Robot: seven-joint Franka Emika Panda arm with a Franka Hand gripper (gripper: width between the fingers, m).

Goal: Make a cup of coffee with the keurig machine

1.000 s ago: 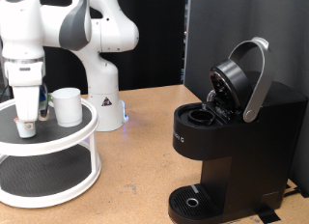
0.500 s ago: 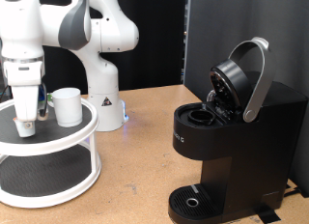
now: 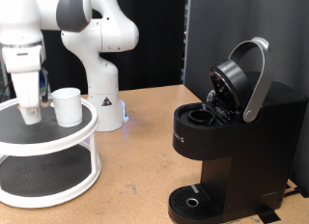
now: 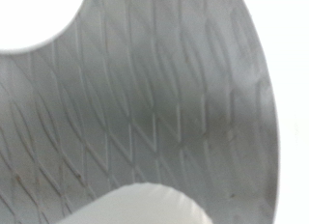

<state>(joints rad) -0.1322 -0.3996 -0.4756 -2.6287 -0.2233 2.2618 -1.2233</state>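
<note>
Two-tier round white stand [image 3: 89, 137] on the wooden tabletop [image 3: 145, 147], both shelves lined with dark grey ribbed mat [image 4: 164, 98]. A small white object [image 3: 31, 115] is held between the fingers; too blurred to identify. Black curtain backdrop [image 3: 208, 31] behind everything. Up close, the mat shows a diamond grid pattern, with the stand's white rim curving just past its edge.

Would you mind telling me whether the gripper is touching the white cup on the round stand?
Apart. In the exterior view, a strip of dark background separates the gripper from the cup, which stands alone on the stand to the exterior view's right of it.
</note>
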